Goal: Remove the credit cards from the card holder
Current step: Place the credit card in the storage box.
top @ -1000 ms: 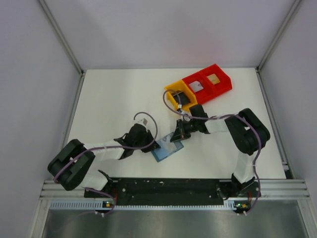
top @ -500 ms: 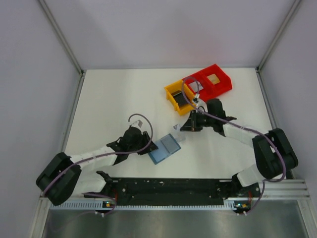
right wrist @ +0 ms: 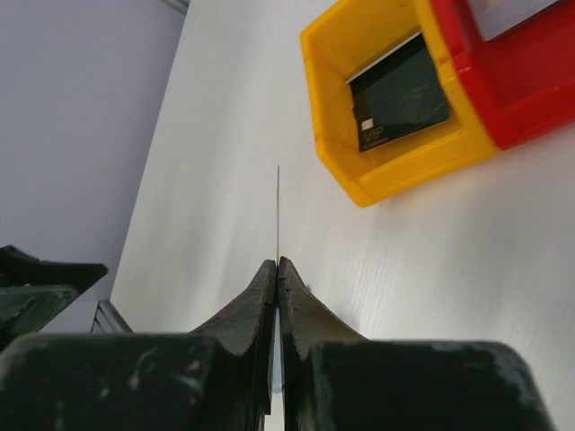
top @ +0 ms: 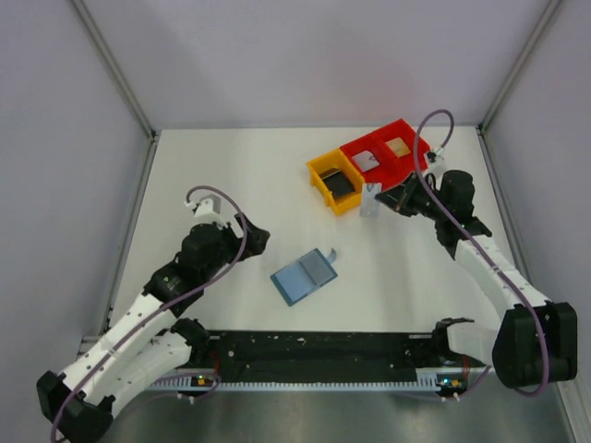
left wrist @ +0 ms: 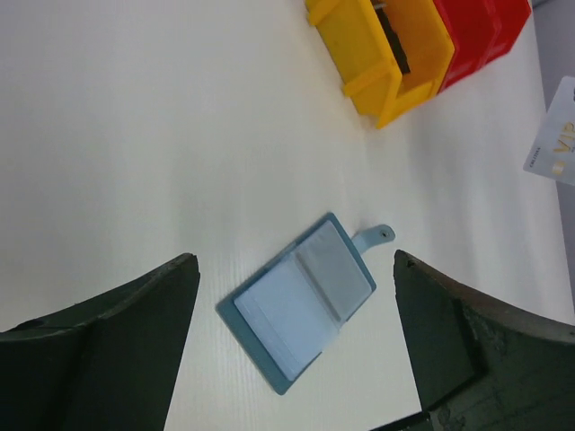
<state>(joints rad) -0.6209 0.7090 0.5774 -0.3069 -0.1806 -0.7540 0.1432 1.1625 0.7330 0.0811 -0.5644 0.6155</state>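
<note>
Card holder lies open on the table from above, long axis diagonal, tab toward the bins, my left gripper apart from it. Left wrist: those jaws stand wide, empty. Right wrist: my right gripper pinches a pale credit card edge-on.

light: bright, even | shadows: soft, faint | blur: slight, wrist-view foreground
</note>
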